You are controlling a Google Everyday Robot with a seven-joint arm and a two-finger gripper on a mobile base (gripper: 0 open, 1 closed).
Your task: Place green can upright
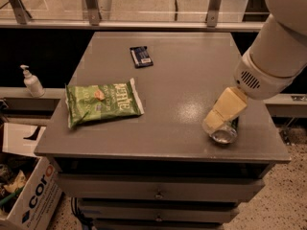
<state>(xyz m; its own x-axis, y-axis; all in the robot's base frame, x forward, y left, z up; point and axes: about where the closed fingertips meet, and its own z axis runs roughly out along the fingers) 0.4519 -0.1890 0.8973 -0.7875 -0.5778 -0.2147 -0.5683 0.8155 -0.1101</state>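
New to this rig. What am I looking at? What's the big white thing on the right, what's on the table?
One camera view, looking down on a grey cabinet top. The white bulk at right is the robot arm. Its cream end effector is down near the top's front right corner, over the green can, of which mostly a silver end shows. Whether the can is held cannot be told. Also on the top: a green chip bag at left and a small dark wrapped bar toward the far edge. A pump bottle and a cardboard box sit to the left.
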